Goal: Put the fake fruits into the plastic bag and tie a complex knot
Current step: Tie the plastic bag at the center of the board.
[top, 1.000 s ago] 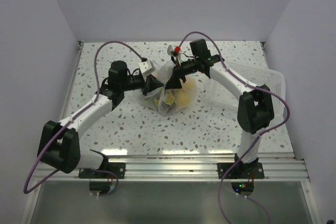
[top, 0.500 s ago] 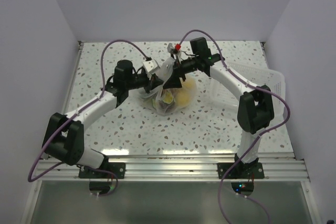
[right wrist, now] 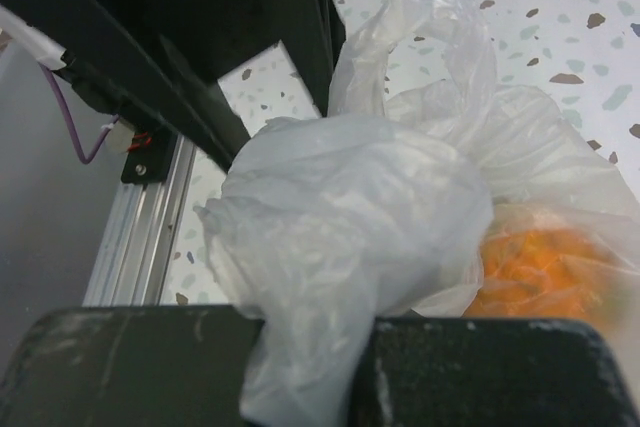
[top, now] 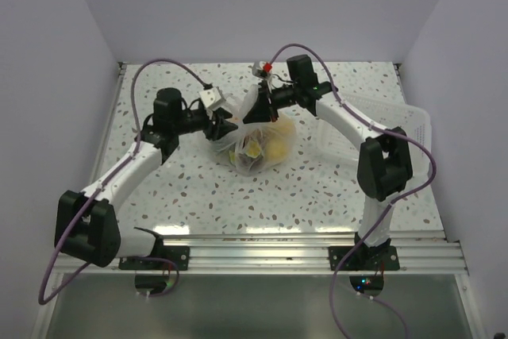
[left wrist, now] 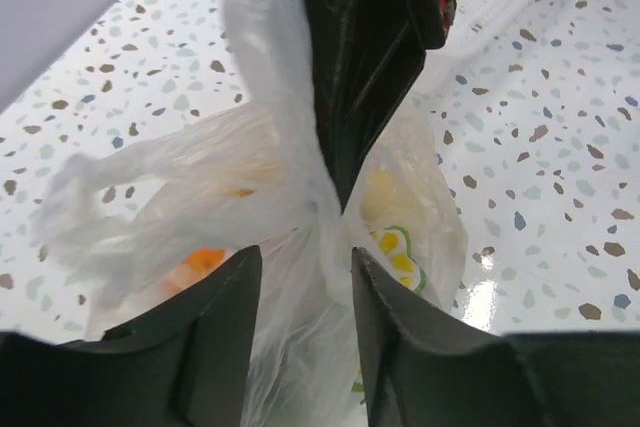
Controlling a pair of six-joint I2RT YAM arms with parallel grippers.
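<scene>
Right gripper (right wrist: 318,332) pinches the neck of the thin crinkly clear plastic bag (top: 266,148), mid speckled table (top: 333,188), with the glossy yellow-orange toy fruits (right wrist: 540,267) inside. Left gripper (left wrist: 305,265) is spread around the neck, gripping nothing. Risk: slick film slips from the single pinch and the twist unwinds.

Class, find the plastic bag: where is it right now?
In the top view the plastic bag sits mid-table, left of the white slotted tray, its neck pinched by the right gripper.

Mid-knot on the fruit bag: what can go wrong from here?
1. Only the right claw pinches the plastic bag at its bunched neck; the left claw stands open around it, so the twist may slacken.
2. That thin film could slip or tear if pulled, letting the fake fruits spill.
</scene>
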